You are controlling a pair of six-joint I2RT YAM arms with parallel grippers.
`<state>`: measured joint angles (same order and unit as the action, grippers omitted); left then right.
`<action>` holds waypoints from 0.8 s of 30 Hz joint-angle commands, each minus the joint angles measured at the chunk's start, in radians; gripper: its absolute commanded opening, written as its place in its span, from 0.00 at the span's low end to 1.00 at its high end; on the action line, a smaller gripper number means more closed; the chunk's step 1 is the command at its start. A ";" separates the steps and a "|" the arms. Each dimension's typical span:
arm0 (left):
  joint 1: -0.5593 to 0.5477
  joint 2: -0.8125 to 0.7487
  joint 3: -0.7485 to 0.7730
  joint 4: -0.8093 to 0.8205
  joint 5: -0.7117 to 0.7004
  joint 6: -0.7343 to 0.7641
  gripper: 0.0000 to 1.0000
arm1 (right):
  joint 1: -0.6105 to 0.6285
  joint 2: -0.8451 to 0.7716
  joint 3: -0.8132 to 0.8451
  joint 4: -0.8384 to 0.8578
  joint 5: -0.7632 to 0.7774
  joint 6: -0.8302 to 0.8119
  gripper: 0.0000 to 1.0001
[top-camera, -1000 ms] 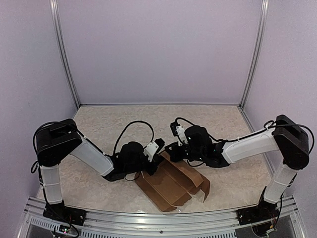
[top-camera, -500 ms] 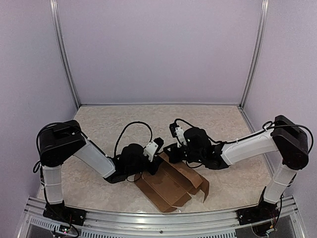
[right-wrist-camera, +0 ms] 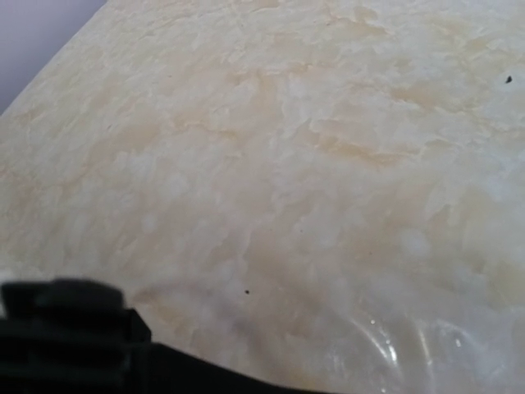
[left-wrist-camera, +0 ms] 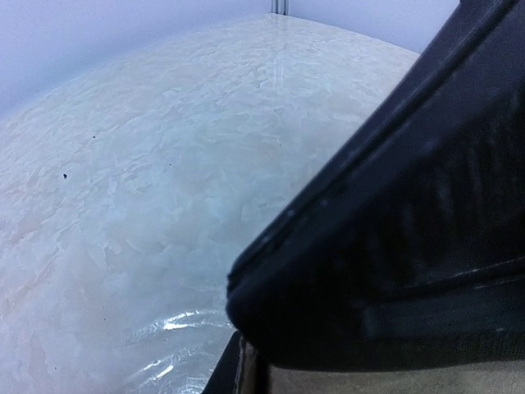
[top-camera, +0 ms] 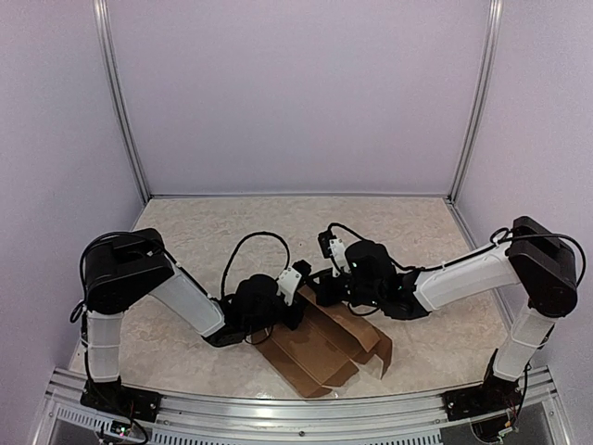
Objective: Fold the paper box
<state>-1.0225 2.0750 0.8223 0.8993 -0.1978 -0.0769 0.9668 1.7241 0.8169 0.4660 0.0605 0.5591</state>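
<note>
The box (top-camera: 320,350) lies with some flaps raised on the table (top-camera: 204,232) toward 6 o'clock, between the two arms. The left gripper (top-camera: 290,313) sits low at its 10 o'clock edge. The right gripper (top-camera: 326,289) is at its 12 o'clock corner. The left one is not spread, and I cannot tell whether the right one is spread or pinching.

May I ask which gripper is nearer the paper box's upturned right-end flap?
Right: the right gripper is at the paper box's far corner; the left gripper is at its left edge, farther from the flap.
</note>
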 commanded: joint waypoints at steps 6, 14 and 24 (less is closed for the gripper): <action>0.000 0.021 0.018 0.004 -0.062 -0.008 0.00 | 0.025 0.014 -0.050 -0.064 -0.016 0.013 0.00; -0.006 0.000 -0.013 0.029 -0.101 -0.001 0.00 | 0.026 0.002 -0.046 -0.065 -0.010 0.017 0.00; -0.009 -0.043 -0.051 0.037 -0.249 -0.028 0.00 | 0.026 -0.136 -0.046 -0.171 0.047 -0.022 0.08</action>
<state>-1.0317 2.0693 0.7982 0.9207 -0.3416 -0.0837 0.9836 1.6646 0.7986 0.4046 0.0727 0.5617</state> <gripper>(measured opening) 0.030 0.068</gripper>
